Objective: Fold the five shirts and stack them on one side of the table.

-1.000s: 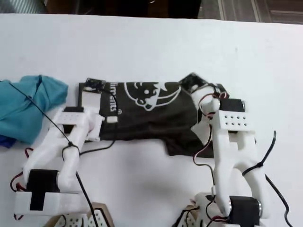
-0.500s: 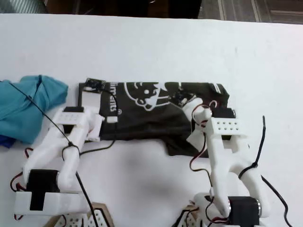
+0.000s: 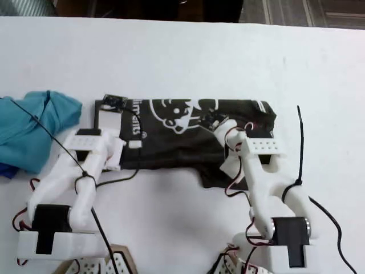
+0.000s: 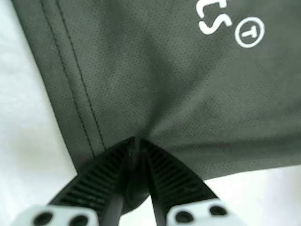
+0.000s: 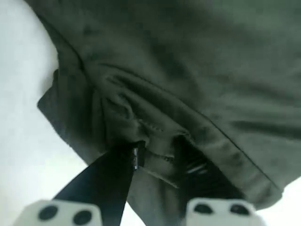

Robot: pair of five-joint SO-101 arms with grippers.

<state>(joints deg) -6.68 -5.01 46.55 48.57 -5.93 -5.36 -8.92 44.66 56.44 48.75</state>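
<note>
A dark shirt (image 3: 171, 142) with a white print lies spread across the middle of the white table (image 3: 171, 51). At the shirt's left end my left gripper (image 3: 112, 108) is shut on its hemmed edge; in the left wrist view the fingertips (image 4: 136, 141) pinch a pucker of dark cloth (image 4: 164, 70). My right gripper (image 3: 210, 121) is over the right half of the shirt. In the right wrist view the right gripper (image 5: 157, 148) has a bunched fold of the dark shirt (image 5: 188, 56) between its fingers.
A crumpled teal shirt (image 3: 34, 125) lies at the table's left edge, with a bit of blue cloth (image 3: 5, 170) beside it. The far half of the table is bare white surface. Both arm bases stand at the near edge.
My right gripper has moved a little leftward and nearer, over the right part of the shirt, which lies as before. The left arm has stayed put.
</note>
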